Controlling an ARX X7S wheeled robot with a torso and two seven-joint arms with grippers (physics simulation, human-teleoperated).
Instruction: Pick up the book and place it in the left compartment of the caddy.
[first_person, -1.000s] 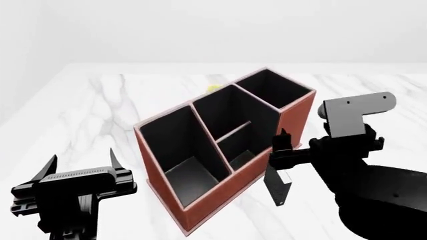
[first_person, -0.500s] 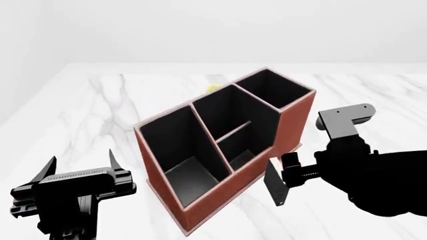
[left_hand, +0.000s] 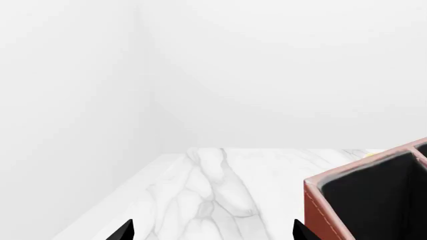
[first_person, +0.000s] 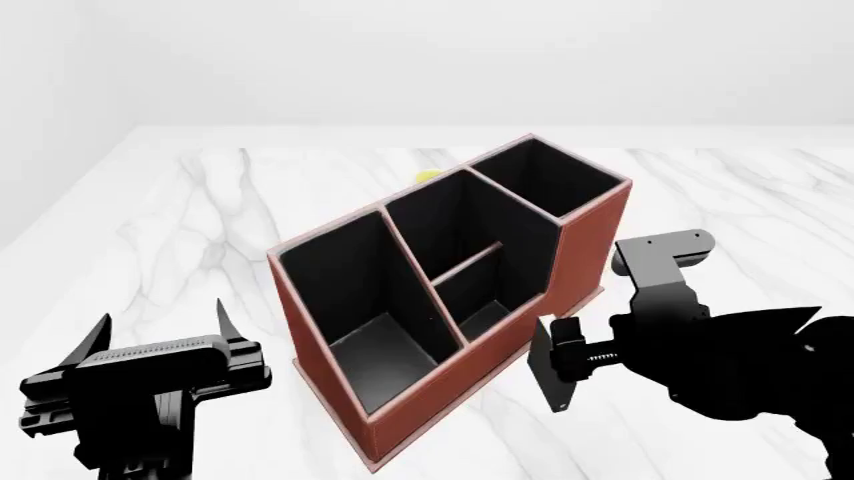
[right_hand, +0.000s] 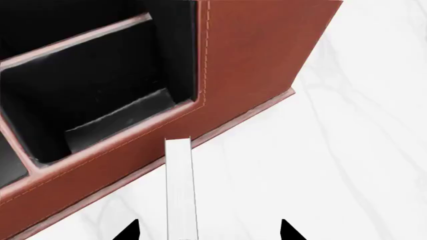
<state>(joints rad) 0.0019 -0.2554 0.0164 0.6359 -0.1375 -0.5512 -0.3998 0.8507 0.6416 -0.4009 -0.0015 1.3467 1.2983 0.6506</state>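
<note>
The reddish-brown caddy (first_person: 594, 250) stands on the marble table, with its long left compartment (first_person: 350, 290) nearest my left arm. The small black book (first_person: 551, 380) stands on edge by the caddy's near right wall. In the right wrist view its white page edge (right_hand: 180, 190) runs between my fingertips, just short of the caddy's wall (right_hand: 253, 60). My right gripper (first_person: 571, 350) (right_hand: 208, 232) is open, one jaw on each side of the book with gaps showing. My left gripper (first_person: 166, 320) (left_hand: 212, 232) is open and empty, left of the caddy (left_hand: 323, 210).
A small yellow object (first_person: 427, 177) lies behind the caddy. The white marble table (first_person: 200, 220) reaches to a pale wall at the back. The caddy's two small split sections (first_person: 467, 270) and its tall square section (first_person: 547, 180) lie right of the left compartment.
My right arm has dropped lower, and the gripper still comes at the book from the right. The book and the left arm have not moved.
</note>
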